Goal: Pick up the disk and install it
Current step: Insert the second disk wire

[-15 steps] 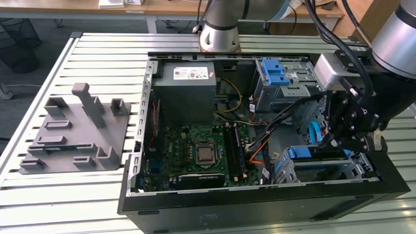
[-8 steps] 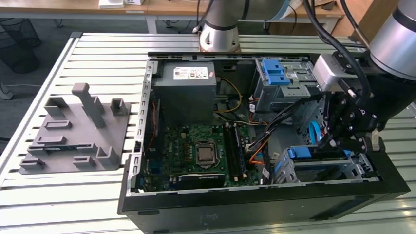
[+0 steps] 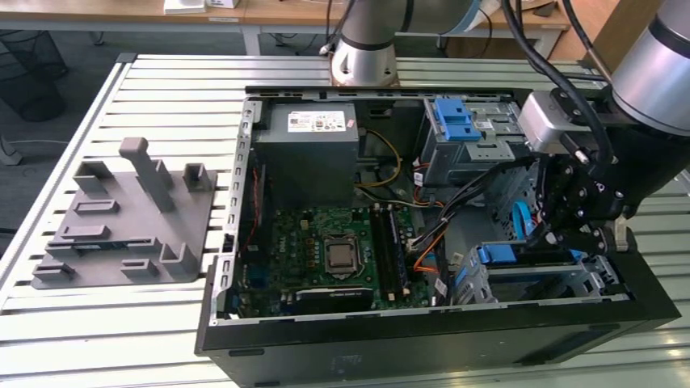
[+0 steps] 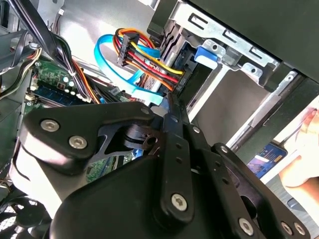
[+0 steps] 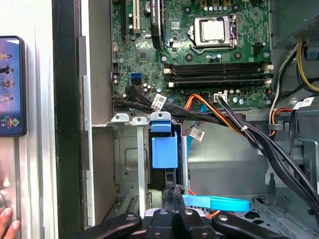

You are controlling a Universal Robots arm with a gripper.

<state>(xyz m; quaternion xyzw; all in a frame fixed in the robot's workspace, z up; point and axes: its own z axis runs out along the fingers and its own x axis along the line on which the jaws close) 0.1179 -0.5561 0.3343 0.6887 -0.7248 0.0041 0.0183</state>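
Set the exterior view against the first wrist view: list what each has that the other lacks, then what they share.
Exterior view: the grey fixture block on the slatted table, and the arm's base. First wrist view: a phone beside the case, with a fingertip near it. Shared: the processor socket, the blue tab in the drive cage, and the pincer by that cage.

- Slatted metal work table [image 3: 161,77]: pale, evenly lit.
- Floor [image 3: 76,61]: dark grey.
- Wooden desks [image 3: 280,14]: along the far edge.
- Black mesh wastebasket [image 3: 27,69]: at the exterior view's left.
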